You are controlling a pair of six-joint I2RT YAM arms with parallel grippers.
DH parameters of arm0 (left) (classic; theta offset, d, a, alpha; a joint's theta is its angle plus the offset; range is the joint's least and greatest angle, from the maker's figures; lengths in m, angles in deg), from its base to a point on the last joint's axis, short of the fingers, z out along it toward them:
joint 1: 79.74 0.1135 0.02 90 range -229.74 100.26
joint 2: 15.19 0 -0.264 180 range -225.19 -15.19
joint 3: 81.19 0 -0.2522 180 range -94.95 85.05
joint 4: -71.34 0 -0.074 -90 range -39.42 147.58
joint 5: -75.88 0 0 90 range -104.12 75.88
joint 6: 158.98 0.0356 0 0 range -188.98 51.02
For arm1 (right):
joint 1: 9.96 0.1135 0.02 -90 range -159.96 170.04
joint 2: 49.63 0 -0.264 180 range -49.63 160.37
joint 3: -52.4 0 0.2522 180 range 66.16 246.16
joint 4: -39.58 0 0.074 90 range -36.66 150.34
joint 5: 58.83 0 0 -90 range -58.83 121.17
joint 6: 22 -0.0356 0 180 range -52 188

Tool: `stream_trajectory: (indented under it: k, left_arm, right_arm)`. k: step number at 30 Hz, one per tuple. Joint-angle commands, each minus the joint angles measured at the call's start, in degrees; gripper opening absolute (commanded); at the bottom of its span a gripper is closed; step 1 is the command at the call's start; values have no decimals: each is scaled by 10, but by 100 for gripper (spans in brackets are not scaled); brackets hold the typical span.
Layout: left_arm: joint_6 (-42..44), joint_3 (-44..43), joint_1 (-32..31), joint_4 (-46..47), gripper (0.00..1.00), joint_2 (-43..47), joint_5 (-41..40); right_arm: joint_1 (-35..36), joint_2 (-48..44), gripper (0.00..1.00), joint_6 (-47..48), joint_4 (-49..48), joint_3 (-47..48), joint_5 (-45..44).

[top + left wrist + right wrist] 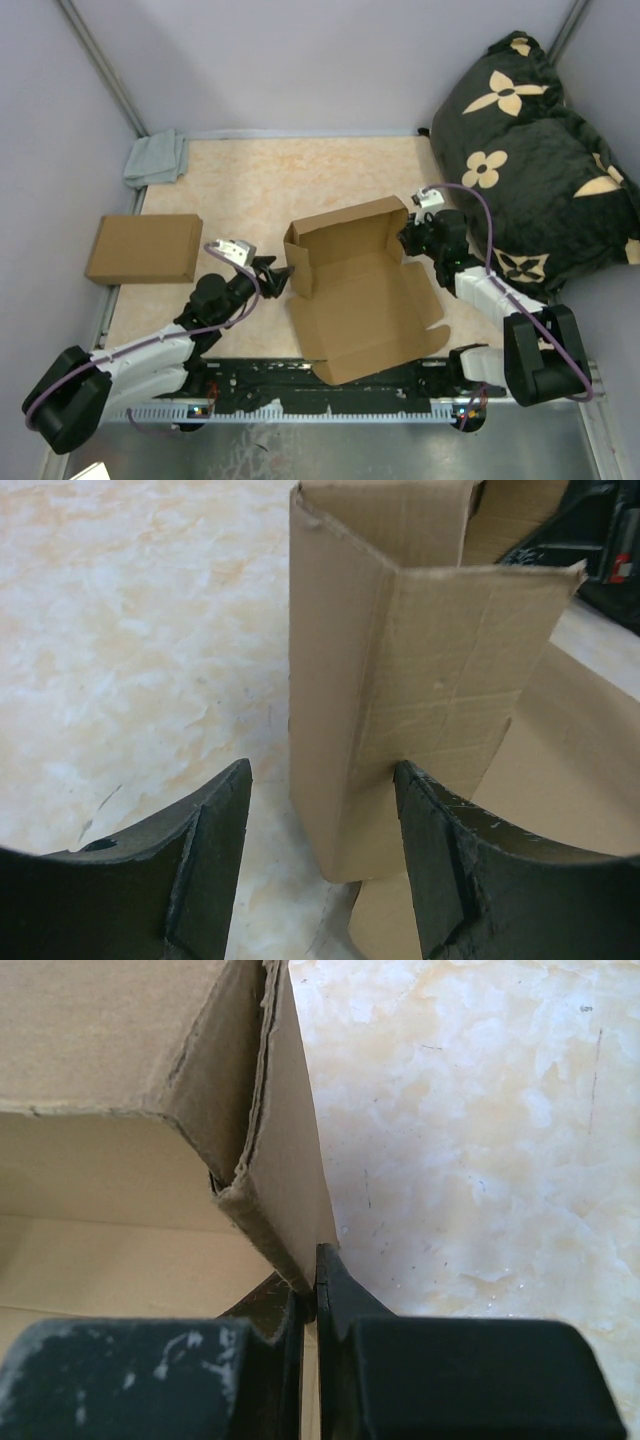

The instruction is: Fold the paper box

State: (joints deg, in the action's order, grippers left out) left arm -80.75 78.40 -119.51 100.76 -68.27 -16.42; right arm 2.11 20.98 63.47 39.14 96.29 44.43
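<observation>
The paper box [365, 295] lies open in the middle of the table, its back wall and left side wall raised and its front panel flat. My left gripper [282, 277] is open at the box's left wall; in the left wrist view that upright wall [420, 710] stands between the open fingers [215, 860], close to the right one. My right gripper [408, 240] is shut on the box's right rear flap; in the right wrist view the fingers [340, 1305] pinch the folded cardboard edge [285, 1200].
A second flat brown cardboard box [145, 248] lies at the table's left edge. A grey cloth [157, 158] sits at the far left corner. A black flowered cushion [535, 160] fills the far right. The table surface [260, 190] is pale marbled.
</observation>
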Motion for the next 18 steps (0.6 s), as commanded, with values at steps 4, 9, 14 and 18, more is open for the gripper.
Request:
stream_trajectory:
  k: [4, 9, 14, 18]
  left_arm:
    - [7, -36, -1, 49, 65, -27, 65]
    - [0, -84, -1, 29, 64, -95, 53]
    - [-9, -137, -1, -22, 62, -147, 34]
    - [-21, -164, -2, -66, 60, -151, -12]
  right_arm:
    - [-5, 6, 0, -16, 4, 18, 29]
    - [-3, 3, 0, -35, 0, 11, 45]
    - [17, -26, 0, -48, -1, -11, 23]
    - [37, -57, 0, -50, 13, -25, -17]
